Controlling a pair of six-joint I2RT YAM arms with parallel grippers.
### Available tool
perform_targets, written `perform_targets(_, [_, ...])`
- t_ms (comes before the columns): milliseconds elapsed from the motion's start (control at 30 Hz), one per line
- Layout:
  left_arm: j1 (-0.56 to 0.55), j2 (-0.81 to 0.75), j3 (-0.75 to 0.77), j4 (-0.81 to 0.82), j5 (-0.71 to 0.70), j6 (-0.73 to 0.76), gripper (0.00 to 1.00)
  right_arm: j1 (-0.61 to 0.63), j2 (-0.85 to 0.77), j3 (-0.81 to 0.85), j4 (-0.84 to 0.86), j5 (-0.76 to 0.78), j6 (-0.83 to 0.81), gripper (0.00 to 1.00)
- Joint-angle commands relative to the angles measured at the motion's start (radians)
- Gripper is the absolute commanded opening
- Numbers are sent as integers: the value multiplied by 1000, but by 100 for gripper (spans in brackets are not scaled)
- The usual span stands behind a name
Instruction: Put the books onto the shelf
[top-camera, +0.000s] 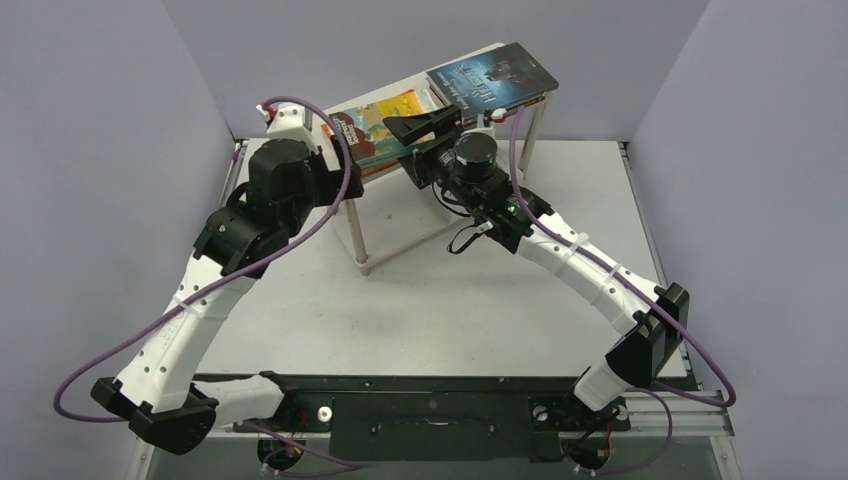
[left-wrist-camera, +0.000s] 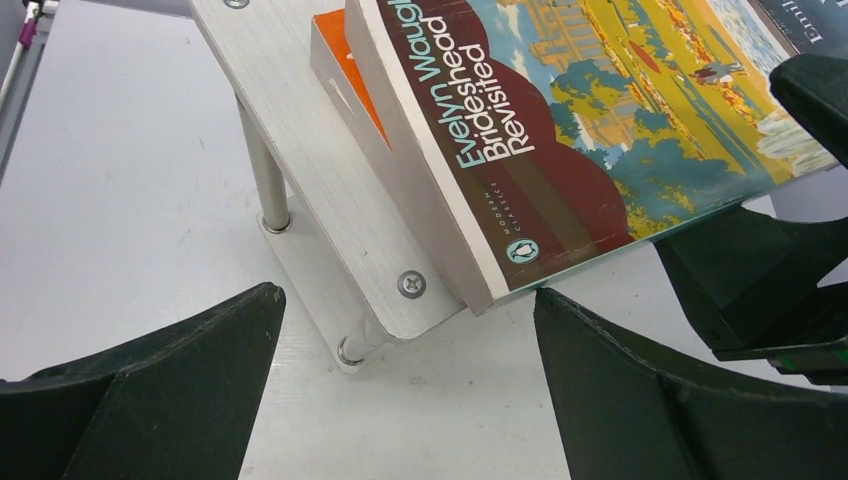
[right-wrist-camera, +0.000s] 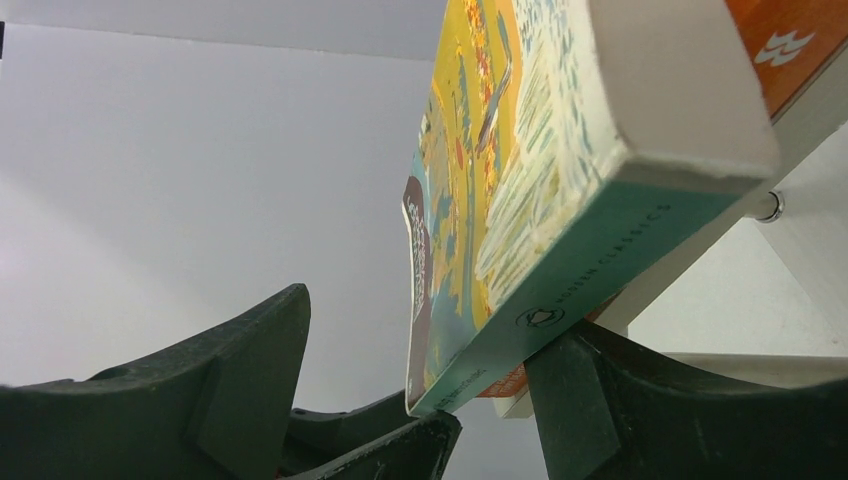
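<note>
On the shelf's (top-camera: 357, 232) top board (left-wrist-camera: 330, 170) a yellow-teal book (left-wrist-camera: 620, 110) lies on an orange book (left-wrist-camera: 345, 60), its corner hanging past the board's edge. A dark blue-grey book (top-camera: 490, 75) lies at the board's far right end. My right gripper (right-wrist-camera: 425, 320) is open around the yellow-teal book's (right-wrist-camera: 500, 180) spine end: one finger (right-wrist-camera: 600, 400) touches under the stack and the other (right-wrist-camera: 230, 380) stands apart. My left gripper (left-wrist-camera: 408, 297) is open just short of the shelf corner, nothing between its fingers.
The shelf stands at the back middle of the white table (top-camera: 420, 300), close to the grey back wall (top-camera: 400, 40). The right gripper's black fingers (left-wrist-camera: 760, 280) show at the right edge of the left wrist view. A thin shelf leg (left-wrist-camera: 268, 185) stands near my left finger.
</note>
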Motion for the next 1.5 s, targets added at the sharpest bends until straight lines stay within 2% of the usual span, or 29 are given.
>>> perform_targets(0, [26,26,40,81,24,5,95,5,-20,-1,54,-27,-1,70])
perform_targets(433, [42,-10,35,81,101,-16,95,-7,-63,-57,35,-46,-25,70])
perform_targets(567, [42,-50,48,66,161,-33,96,-20,-68,-74,42,-48,-21,66])
perform_targets(700, [42,-65,86,31,206,-42,96,-31,-66,-81,53,-48,-20,54])
perform_targets(767, [42,-74,94,28,217,-45,96,-37,-68,-86,60,-51,-17,44])
perform_targets(867, [42,-80,104,19,222,-46,96,-41,-69,-88,66,-57,-17,21])
perform_targets(1000, [43,-81,107,16,220,-43,96,-44,-70,-87,66,-65,-25,0])
perform_targets(1467, [57,-95,95,11,210,-38,96,-68,-59,-1,29,-116,-113,0])
